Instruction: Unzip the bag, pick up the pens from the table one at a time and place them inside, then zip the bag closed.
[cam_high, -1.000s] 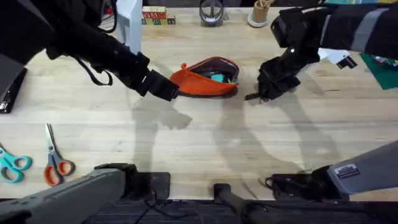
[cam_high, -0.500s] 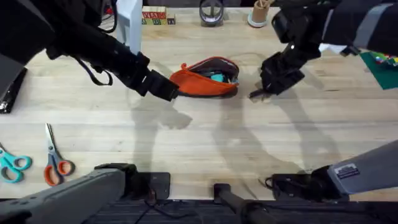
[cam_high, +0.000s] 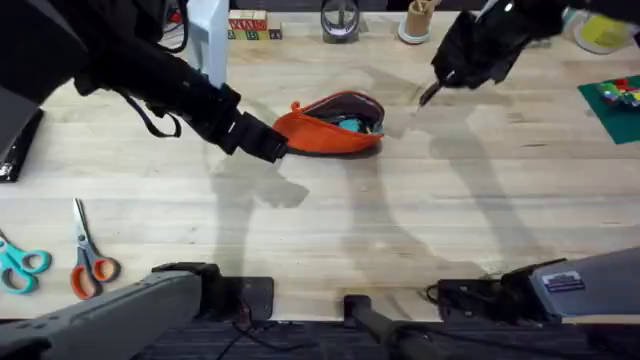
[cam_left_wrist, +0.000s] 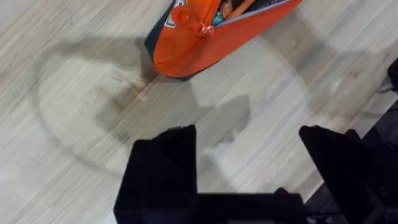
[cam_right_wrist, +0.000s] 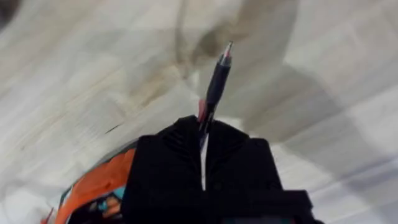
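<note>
Scissors (cam_high: 90, 262), one orange-handled and one teal-handled (cam_high: 20, 265), lie on the tabletop (cam_high: 330, 230) well nearer than the bag and off to its left. The orange bag (cam_high: 330, 125) sits unzipped, something teal visible in its mouth. The left pincer (cam_high: 268, 145) meets the bag's left end overhead; its wrist view shows the fingers (cam_left_wrist: 163, 165) released, apart from the fabric. Beyond and right of the bag, the right pincer (cam_right_wrist: 204, 134) is clenched on a black pen (cam_right_wrist: 214, 87).
</note>
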